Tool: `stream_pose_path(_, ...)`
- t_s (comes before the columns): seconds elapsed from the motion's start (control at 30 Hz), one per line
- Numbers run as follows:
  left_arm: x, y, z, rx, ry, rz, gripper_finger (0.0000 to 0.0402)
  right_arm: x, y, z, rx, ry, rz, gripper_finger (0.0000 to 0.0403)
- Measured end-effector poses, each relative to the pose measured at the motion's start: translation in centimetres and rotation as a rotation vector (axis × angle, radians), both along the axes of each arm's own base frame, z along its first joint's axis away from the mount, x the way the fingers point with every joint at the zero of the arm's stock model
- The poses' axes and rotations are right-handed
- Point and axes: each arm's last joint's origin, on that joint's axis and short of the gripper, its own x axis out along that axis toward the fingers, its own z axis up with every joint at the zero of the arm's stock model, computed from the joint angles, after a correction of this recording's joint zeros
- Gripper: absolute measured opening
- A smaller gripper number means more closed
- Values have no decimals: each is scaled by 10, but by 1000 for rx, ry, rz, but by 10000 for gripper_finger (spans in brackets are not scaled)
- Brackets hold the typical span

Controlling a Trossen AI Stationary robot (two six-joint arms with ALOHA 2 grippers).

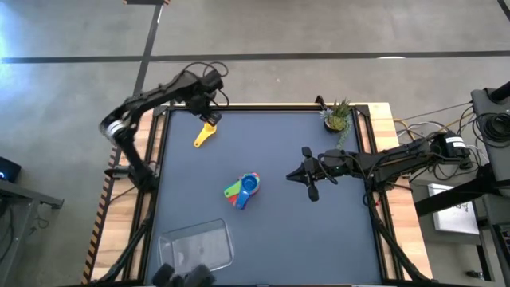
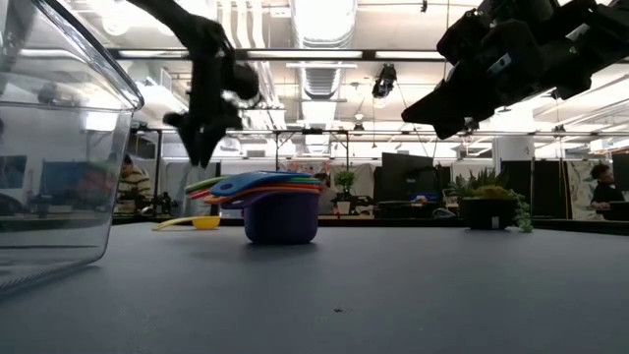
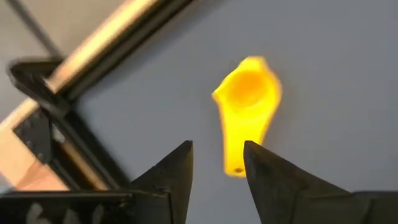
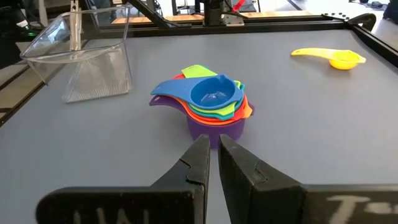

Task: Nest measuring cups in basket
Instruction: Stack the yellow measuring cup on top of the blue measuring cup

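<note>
Yellow cup (image 3: 247, 106) beneath open left hand (image 3: 217, 163).

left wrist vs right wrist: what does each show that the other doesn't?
Left wrist only: the left tool open, close above the yellow cup's handle, not gripping it, with the table's frame rail nearby.

Right wrist only: the right tool shut, pointing at the nested stack of cups with the blue cup on top and the purple one at the bottom, and the clear basket with no cups in it.

Both: the yellow cup, lying alone on the dark tabletop, apart from the stack.
</note>
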Motion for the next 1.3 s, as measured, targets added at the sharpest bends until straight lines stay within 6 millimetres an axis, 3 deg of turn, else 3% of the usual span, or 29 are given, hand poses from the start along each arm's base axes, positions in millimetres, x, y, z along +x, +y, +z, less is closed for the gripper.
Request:
stream_pose_path(0.1,-3,-30,16,91,-108,-21,107,0,0,0,-3,0,-6,23)
stream_pose_path(0.17,-9,-54,16,114,-151,-19,95,0,0,0,-4,-1,-7,23)
stream_pose_path(0.33,-22,-112,-6,166,-268,-19,72,0,0,0,-7,-3,-6,23)
stream_pose_path(0.47,-28,-142,-23,159,-352,4,63,0,0,1,-7,-8,-7,23)
stream_pose_path(0.7,-36,-144,-63,230,-256,148,61,1,0,3,-3,-31,-8,23)
stream_pose_path(0.87,-33,-140,-81,337,-229,178,91,1,0,3,-3,-30,-8,23)
stream_pose_path(1.07,-28,-137,-101,364,-268,160,174,1,0,3,-4,-30,-7,23)
stream_pose_path(1.3,-31,-134,-118,447,-166,168,287,1,0,3,-11,-29,-5,23)
